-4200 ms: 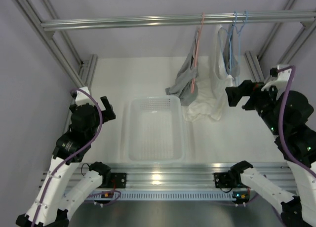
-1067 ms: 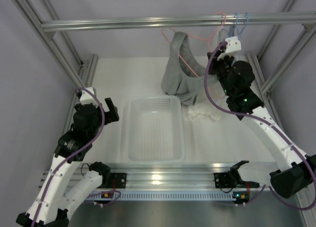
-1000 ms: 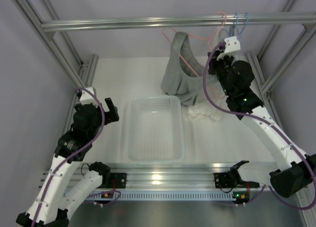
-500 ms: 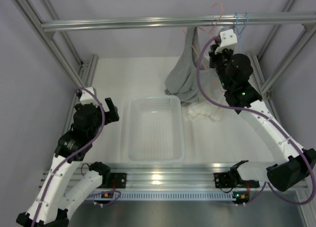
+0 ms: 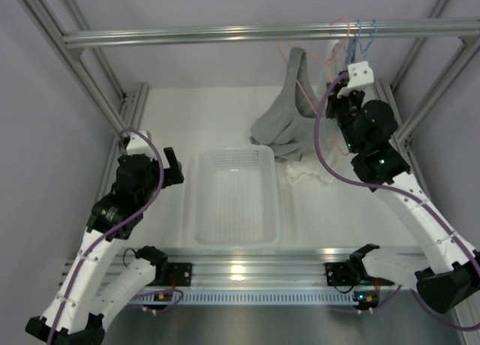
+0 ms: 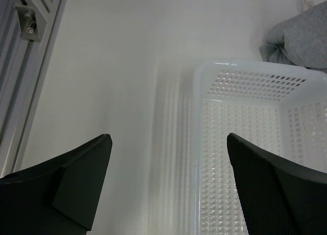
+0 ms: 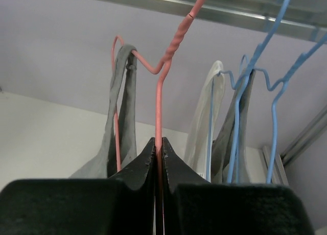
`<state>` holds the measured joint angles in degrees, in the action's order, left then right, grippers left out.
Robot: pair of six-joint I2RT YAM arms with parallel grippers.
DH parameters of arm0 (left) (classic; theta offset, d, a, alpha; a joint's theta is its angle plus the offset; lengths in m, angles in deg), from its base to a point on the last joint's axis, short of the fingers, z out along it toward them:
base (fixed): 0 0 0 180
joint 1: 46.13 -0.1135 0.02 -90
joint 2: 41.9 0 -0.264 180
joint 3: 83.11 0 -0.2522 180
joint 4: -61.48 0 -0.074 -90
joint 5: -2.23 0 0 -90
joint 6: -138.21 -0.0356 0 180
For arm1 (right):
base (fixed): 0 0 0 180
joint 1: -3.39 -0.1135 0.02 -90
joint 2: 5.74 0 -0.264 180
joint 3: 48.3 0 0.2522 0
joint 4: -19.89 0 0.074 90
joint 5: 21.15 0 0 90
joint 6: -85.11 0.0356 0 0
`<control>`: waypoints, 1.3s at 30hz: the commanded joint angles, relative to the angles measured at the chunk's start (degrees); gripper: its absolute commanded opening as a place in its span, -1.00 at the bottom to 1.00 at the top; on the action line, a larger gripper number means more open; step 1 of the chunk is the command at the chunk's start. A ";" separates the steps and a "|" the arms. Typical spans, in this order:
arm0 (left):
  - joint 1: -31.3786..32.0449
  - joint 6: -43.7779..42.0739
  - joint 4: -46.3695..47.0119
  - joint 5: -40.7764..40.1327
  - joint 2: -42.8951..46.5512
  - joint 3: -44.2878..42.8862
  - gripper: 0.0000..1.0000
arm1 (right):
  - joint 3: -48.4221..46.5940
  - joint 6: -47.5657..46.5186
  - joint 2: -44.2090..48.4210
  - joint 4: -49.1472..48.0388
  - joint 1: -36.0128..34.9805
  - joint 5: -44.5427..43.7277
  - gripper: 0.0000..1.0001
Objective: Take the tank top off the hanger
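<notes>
A grey tank top (image 5: 289,109) hangs on a pink wire hanger (image 5: 315,56) whose hook is up at the rail (image 5: 225,34); its hem trails onto the table. My right gripper (image 5: 341,81) is raised beside it. In the right wrist view that gripper (image 7: 158,143) is shut on the pink hanger (image 7: 159,102) just below its twisted neck, and a grey strap (image 7: 125,107) loops over the hanger's left shoulder. My left gripper (image 5: 166,169) stands open and holds nothing, low at the left. In its wrist view it (image 6: 168,138) hovers over the table beside the basket, with the tank top's hem (image 6: 301,36) far right.
A clear plastic basket (image 5: 202,202) sits mid-table. Blue hangers (image 5: 365,34) with a white garment (image 7: 207,122) and a grey one hang just right of the pink hanger. A white cloth (image 5: 304,171) lies on the table. Aluminium frame posts (image 5: 112,105) flank both sides.
My right gripper, still shut on the pink hanger, has shifted right and slightly down, swinging the tank top rightward and turning it. The left arm has barely moved.
</notes>
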<state>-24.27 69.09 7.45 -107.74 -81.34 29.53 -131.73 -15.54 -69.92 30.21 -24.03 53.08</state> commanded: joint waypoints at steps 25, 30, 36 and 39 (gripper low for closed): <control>29.72 -11.47 30.51 24.02 -55.56 -52.73 0.98 | 6.21 12.06 37.90 28.93 -4.92 3.99 -1.00; 30.16 -15.87 30.52 23.38 -60.83 -57.22 0.93 | 3.58 12.41 38.52 33.05 -4.92 5.66 -1.00; 32.27 -17.80 32.19 26.83 -62.68 -58.80 0.73 | 3.14 12.59 38.52 33.94 -4.84 5.40 -1.00; 32.36 -18.16 32.27 25.60 -64.35 -60.65 0.64 | 2.52 13.20 38.17 33.94 -4.84 7.77 -1.00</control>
<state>7.51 53.20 35.12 -82.45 -144.97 -27.19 -126.29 -3.48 -31.30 64.15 -28.14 58.24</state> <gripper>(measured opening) 0.831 0.010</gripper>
